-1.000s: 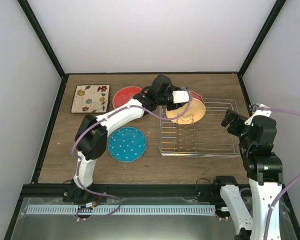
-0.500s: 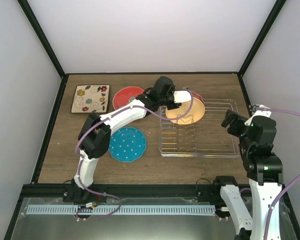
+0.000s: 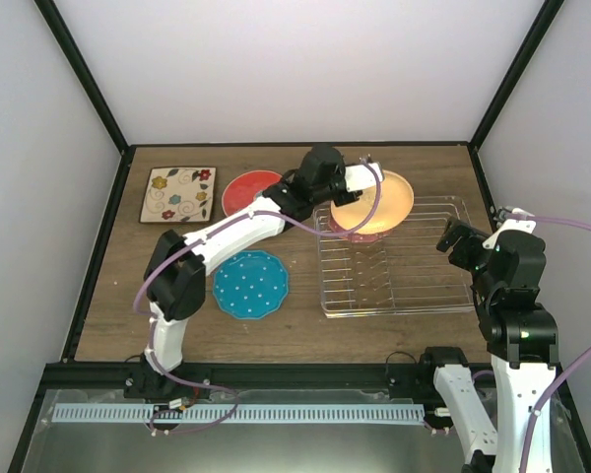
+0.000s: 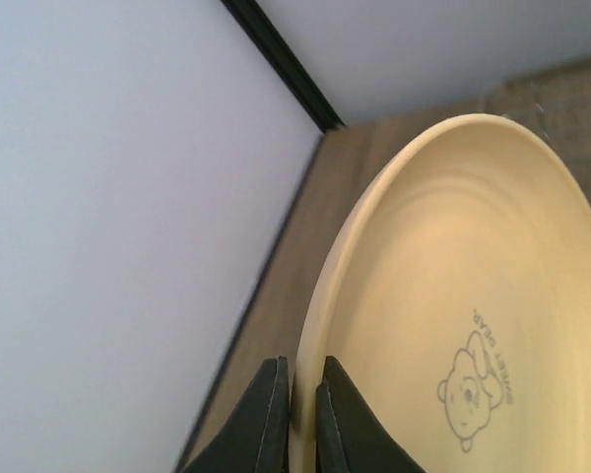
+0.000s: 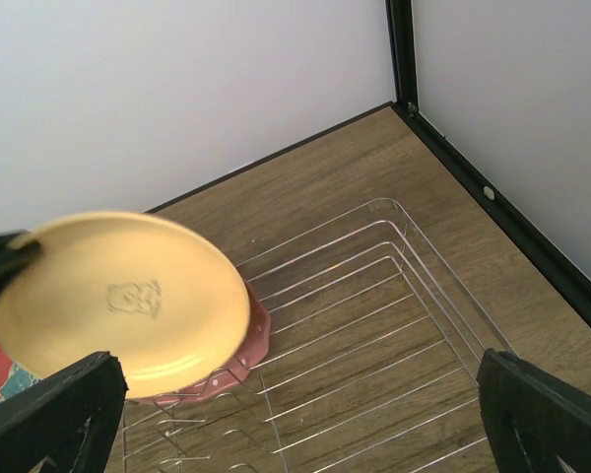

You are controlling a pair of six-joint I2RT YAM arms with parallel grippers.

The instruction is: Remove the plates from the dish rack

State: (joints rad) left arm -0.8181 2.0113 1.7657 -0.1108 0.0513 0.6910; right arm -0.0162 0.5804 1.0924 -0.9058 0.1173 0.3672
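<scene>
White walls (image 3: 276, 69) stand around a brown wooden desk (image 3: 305, 320). Far off to the left of the dish rack (image 3: 414, 281), near the back, lies a square cream plate with flowers (image 3: 178, 194). Next to it, closer to the rack, lies a red plate (image 3: 244, 187), partly hidden by the left arm. A teal plate with white dots (image 3: 250, 284) lies flat on the desk, just left of the rack's front corner. The left tool (image 4: 300, 394) reaches over the back left corner of the rack. It is squeezed tight on the rim of the orange-yellow plate (image 3: 374, 204), with one finger on each side. That plate is tilted, and it has a little bear drawn on it. Under it, in the back left part of the rack, lies a pink-red plate with a wavy edge (image 5: 246, 357). I cannot tell if these two plates touch. The other wires of the rack hold nothing. The right tool (image 3: 455, 238) hangs at the right end of the rack, its fingers spread wide, with nothing in them.
</scene>
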